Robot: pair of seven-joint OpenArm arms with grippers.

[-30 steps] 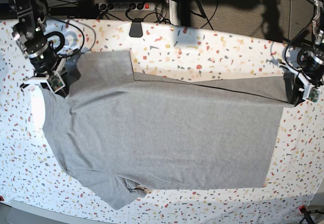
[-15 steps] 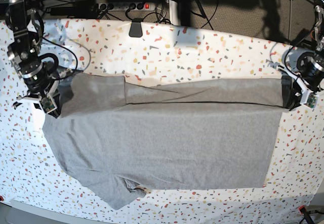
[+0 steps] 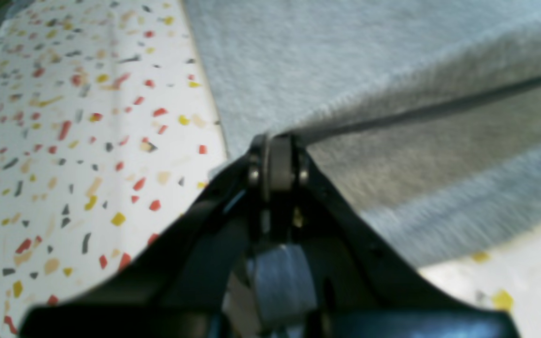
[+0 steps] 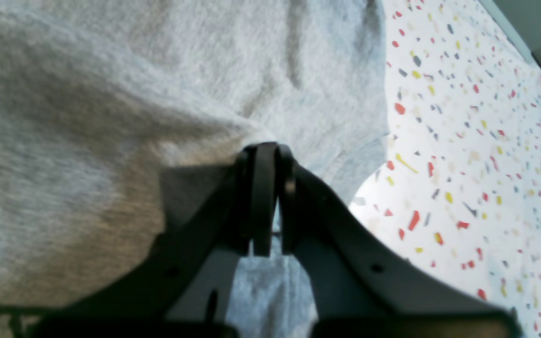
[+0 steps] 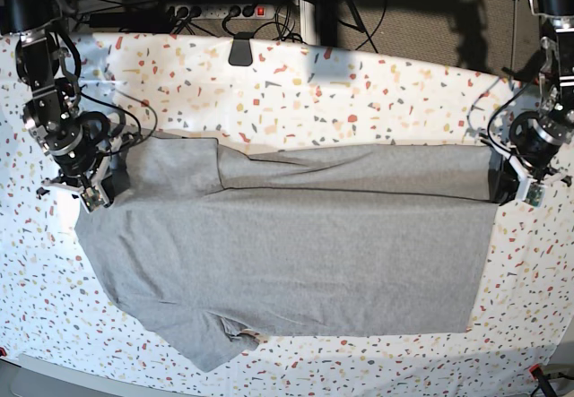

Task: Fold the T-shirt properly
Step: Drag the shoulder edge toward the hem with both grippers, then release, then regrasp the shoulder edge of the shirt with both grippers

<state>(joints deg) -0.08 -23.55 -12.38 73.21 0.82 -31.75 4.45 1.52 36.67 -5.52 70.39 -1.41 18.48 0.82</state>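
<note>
Both end effectors are closed on the T-shirt [image 5: 296, 245]: the left end effector [image 5: 513, 185] at 3 o'clock, the right end effector [image 5: 100, 185] at 9 o'clock on the desk [image 5: 359, 92].

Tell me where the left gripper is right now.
Base view, right side: left gripper shut on the T-shirt corner, over the speckled cloth.
</note>
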